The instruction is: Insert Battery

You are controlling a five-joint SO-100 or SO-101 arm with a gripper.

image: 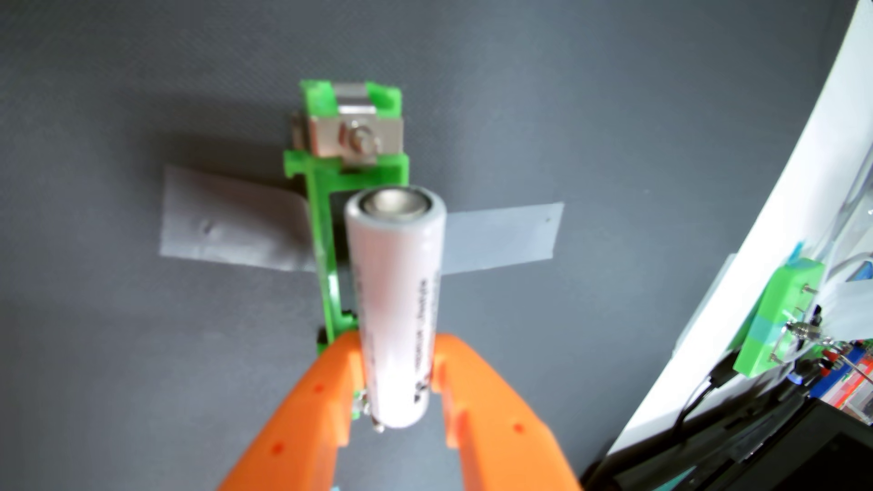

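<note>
One grey worktop [118,354] carries everything; on it lies one green holder [326,226], fixed by one strip of grey tape [226,231], with one metal contact [354,137] at its far end. One orange hand [399,373] is clamped on one white battery [394,302], held near its rear, nose raised over the holder's slot. I judge the cell rigid, smooth-sleeved, moderately heavy and liable to pivot; gripping across its round body nearer the middle would steady it.

1 battery [396,302], 1 green holder [330,198] [782,321], 1 tape strip [226,226], 1 gripper [396,363].
</note>
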